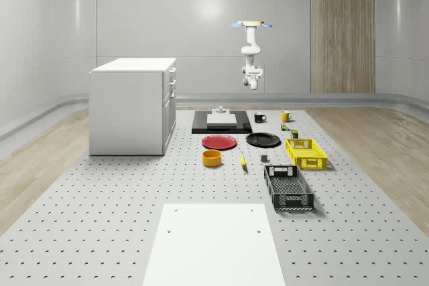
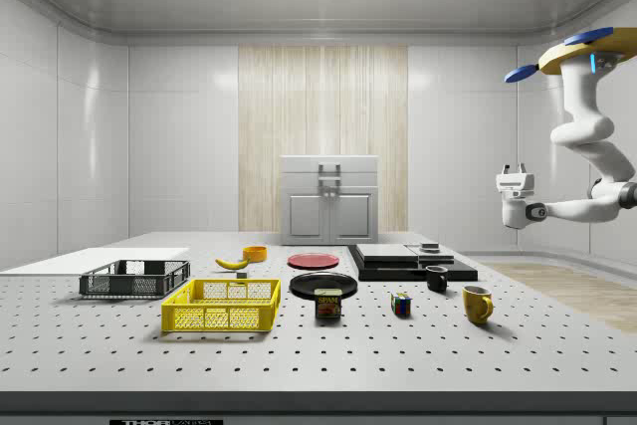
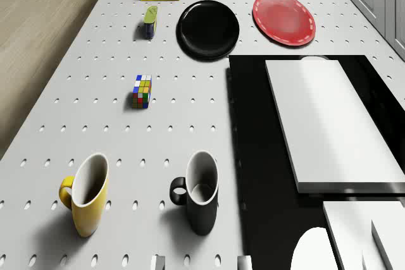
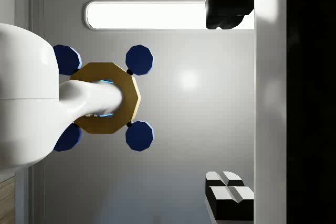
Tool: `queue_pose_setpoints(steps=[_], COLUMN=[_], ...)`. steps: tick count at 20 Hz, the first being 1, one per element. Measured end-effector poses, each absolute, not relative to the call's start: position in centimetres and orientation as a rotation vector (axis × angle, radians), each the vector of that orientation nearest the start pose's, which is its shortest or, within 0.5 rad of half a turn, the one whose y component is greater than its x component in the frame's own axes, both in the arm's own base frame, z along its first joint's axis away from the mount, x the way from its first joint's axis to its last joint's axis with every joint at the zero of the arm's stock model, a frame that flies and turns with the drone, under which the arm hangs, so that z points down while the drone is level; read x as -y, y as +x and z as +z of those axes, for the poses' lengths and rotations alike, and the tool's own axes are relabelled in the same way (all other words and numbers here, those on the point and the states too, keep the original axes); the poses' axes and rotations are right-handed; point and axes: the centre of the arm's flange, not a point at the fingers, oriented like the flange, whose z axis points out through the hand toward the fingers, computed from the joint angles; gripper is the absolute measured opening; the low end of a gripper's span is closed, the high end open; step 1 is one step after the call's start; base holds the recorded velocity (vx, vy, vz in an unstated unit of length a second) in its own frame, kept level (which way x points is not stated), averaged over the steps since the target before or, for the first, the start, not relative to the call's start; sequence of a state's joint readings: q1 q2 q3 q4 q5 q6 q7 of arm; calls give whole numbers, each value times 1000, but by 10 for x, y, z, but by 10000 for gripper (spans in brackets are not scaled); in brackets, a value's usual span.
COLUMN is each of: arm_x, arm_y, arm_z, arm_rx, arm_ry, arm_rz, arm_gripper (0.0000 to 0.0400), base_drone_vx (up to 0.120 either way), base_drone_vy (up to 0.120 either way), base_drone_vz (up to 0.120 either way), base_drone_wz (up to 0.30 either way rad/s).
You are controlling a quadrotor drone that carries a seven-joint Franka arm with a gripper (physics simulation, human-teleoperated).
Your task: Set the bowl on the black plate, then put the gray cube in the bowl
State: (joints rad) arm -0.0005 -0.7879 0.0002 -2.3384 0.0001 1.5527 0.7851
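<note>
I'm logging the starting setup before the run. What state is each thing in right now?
Round orange bowl: upright, on the table, not on a plate.
Round black plate: flat, bare.
Small gray cube: on the table, untouched.
Round red plate: flat, bare.
Black mug and yellow mug: upright.
Drone: hovering above the table's far end.
Hand: high above everything.

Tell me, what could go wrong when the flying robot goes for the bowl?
The drone hovers high over the table's far end, its gripper far from the bowl, so a long descent could wobble. The red plate lies beside the black plate; the bowl might land on the wrong one. The gray cube is tiny and may slip.
</note>
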Motion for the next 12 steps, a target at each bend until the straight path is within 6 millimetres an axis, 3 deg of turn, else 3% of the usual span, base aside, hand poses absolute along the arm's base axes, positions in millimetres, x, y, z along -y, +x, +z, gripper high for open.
queue_pose_setpoints(steps=[7,12], arm_x=[0,0], arm_y=[301,303], arm_z=[647,673], arm_rx=[-1201,-1201], arm_ry=[-2900,-2898], arm_rz=[-11,-17], arm_gripper=[400,400], base_drone_vx=[6,120], base_drone_vy=[-6,-120], base_drone_vz=[0,0], base_drone_wz=[0,0])
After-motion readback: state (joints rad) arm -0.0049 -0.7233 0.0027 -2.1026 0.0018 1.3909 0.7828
